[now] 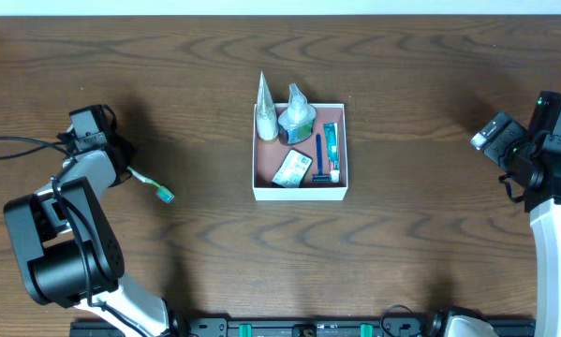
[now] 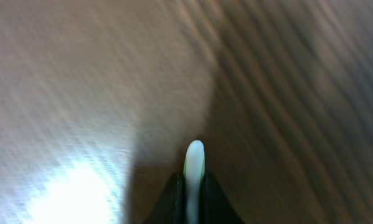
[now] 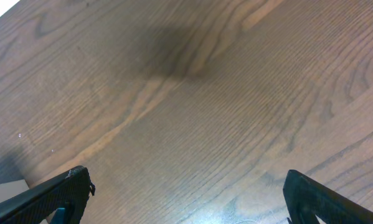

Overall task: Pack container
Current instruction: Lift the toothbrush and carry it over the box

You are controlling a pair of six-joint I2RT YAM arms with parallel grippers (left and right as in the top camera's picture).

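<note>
A dark brown table (image 1: pixel 402 271) with a strong, wavy wood grain fills nearly the whole overhead view. A thin pale strip (image 1: pixel 355 6) runs along its far edge; whether it is wall or floor cannot be told. A black rail (image 1: pixel 308 328) with small green parts lies along the middle of the near edge. A bright patch of glare (image 2: pixel 74 186) sits on the wood in the left wrist view, and a soft dark shadow (image 3: pixel 174 53) in the right wrist view.
</note>
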